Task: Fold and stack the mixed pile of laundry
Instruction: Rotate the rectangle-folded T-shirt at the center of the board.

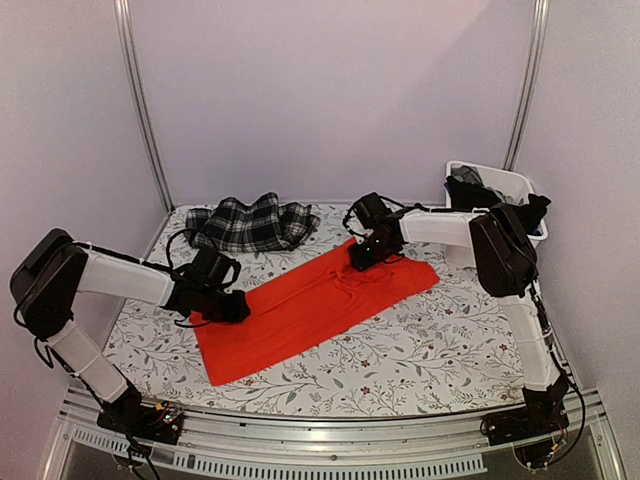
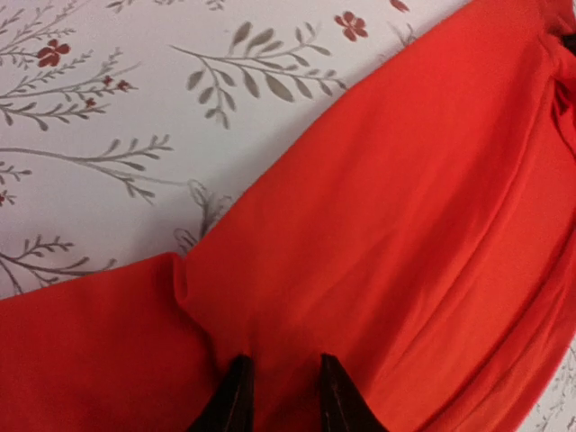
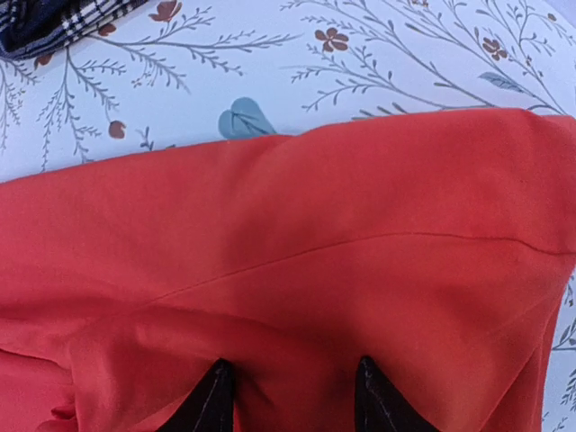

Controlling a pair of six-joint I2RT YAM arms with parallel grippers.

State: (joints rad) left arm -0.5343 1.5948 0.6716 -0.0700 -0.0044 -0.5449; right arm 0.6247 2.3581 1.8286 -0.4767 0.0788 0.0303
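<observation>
The orange-red garment [image 1: 310, 300] lies spread flat and slanted across the middle of the table. My left gripper [image 1: 235, 308] is at its far-left edge. In the left wrist view the left gripper [image 2: 283, 382] has its tips a narrow gap apart, with orange cloth [image 2: 378, 207] bunched between them. My right gripper [image 1: 358, 262] rests on the garment's far edge. Its tips [image 3: 288, 391] stand wider apart over the cloth [image 3: 297, 225]. The black-and-white plaid garment [image 1: 250, 225] lies crumpled at the back left. Dark garments [image 1: 470, 190] fill the bin.
The white plastic bin [image 1: 520, 185] stands at the back right corner. The floral tablecloth [image 1: 440, 340] covers the table. A corner of the plaid garment [image 3: 54, 18] shows beyond the right gripper. Metal frame posts stand at both back corners.
</observation>
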